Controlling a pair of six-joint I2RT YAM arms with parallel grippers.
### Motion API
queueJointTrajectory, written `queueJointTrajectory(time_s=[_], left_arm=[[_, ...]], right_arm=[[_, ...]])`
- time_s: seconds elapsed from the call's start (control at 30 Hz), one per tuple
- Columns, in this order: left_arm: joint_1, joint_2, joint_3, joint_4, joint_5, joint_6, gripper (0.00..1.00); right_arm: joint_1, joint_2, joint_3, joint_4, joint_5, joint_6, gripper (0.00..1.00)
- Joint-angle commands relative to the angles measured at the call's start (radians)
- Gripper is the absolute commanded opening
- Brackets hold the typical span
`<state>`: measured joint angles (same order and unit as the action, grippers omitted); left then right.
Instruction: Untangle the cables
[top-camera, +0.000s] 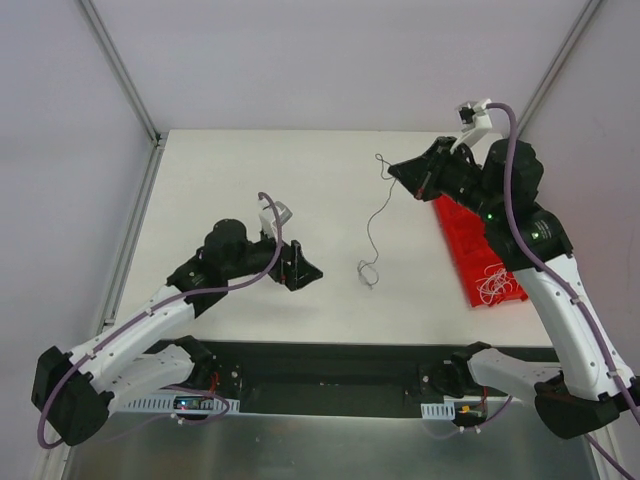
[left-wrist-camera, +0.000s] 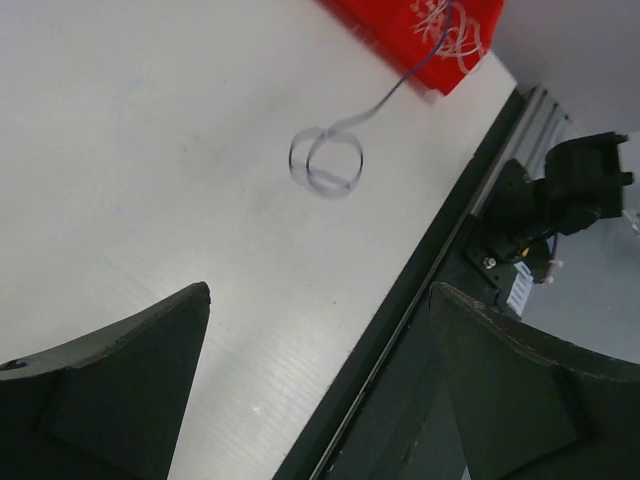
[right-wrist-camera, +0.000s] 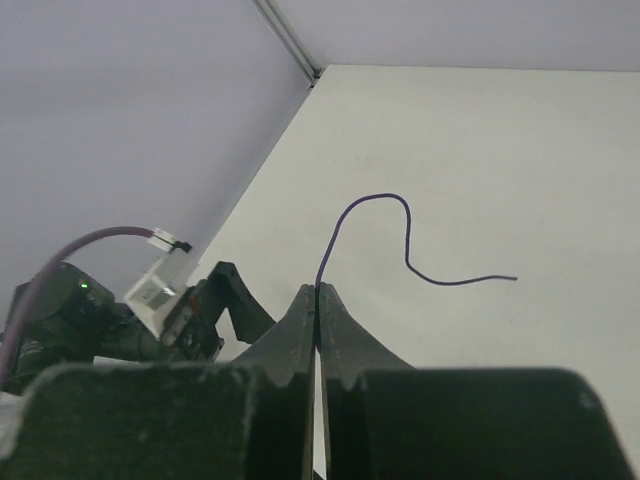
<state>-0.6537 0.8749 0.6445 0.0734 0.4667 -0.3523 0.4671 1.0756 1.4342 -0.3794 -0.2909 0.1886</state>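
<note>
A thin dark purple cable (top-camera: 372, 218) runs from my right gripper (top-camera: 393, 170) down to a small coil (top-camera: 368, 276) hanging above the white table. The right gripper is shut on the cable's upper end and holds it above the table; in the right wrist view the cable (right-wrist-camera: 404, 212) curls out from the closed fingertips (right-wrist-camera: 318, 288). My left gripper (top-camera: 302, 270) is open and empty, left of the coil. The left wrist view shows the coil (left-wrist-camera: 327, 163) ahead of its spread fingers (left-wrist-camera: 320, 288). A pale tangle of thin cables (top-camera: 493, 285) lies on a red tray (top-camera: 462, 235).
The red tray (left-wrist-camera: 400, 25) lies at the table's right side, partly under my right arm. The table's dark front rail (left-wrist-camera: 420, 300) and the arm bases (top-camera: 470, 375) are near. Grey walls enclose the table (top-camera: 250, 170) on three sides.
</note>
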Motion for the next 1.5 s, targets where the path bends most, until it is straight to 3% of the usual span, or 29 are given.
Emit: queueJointTrajectory(time_s=[0.0, 0.1, 0.27, 0.4, 0.57, 0.67, 0.8, 0.97, 1.03, 1.07, 1.1, 1.47], left_arm=[[0.002, 0.134, -0.003, -0.138, -0.112, -0.003, 0.89], [0.002, 0.174, -0.026, -0.051, -0.070, -0.066, 0.88], [0.002, 0.046, -0.048, 0.235, 0.056, -0.083, 0.96], [-0.001, 0.009, 0.053, 0.298, 0.004, -0.045, 0.99], [-0.015, 0.096, 0.193, 0.362, -0.037, 0.015, 0.99], [-0.017, 0.163, 0.250, 0.422, 0.042, 0.003, 0.99], [-0.032, 0.289, 0.319, 0.515, 0.268, -0.089, 0.93], [-0.119, 0.374, 0.317, 0.604, 0.392, -0.102, 0.89], [-0.139, 0.413, 0.325, 0.612, 0.376, -0.090, 0.83], [-0.139, 0.435, 0.326, 0.611, 0.340, -0.091, 0.69], [-0.139, 0.462, 0.325, 0.614, 0.311, -0.085, 0.64], [-0.127, 0.834, 0.383, 0.531, 0.195, -0.067, 0.58]], right_arm=[[-0.018, -0.003, 0.156, 0.042, 0.013, -0.020, 0.00], [-0.019, 0.020, 0.253, 0.016, -0.008, -0.018, 0.00], [-0.019, 0.032, 0.319, -0.041, -0.008, -0.043, 0.00], [-0.019, 0.037, 0.307, -0.018, -0.031, -0.014, 0.00], [-0.019, 0.053, 0.253, 0.091, -0.123, 0.103, 0.00], [-0.018, 0.060, 0.215, 0.160, -0.174, 0.178, 0.00], [-0.007, 0.057, 0.180, 0.206, -0.200, 0.239, 0.00], [0.022, 0.043, 0.180, 0.220, -0.198, 0.258, 0.00], [0.031, 0.040, 0.187, 0.224, -0.202, 0.262, 0.00], [0.041, 0.037, 0.190, 0.226, -0.198, 0.262, 0.00], [0.045, 0.034, 0.195, 0.227, -0.195, 0.264, 0.00], [0.056, 0.052, 0.334, 0.208, -0.189, 0.278, 0.00]])
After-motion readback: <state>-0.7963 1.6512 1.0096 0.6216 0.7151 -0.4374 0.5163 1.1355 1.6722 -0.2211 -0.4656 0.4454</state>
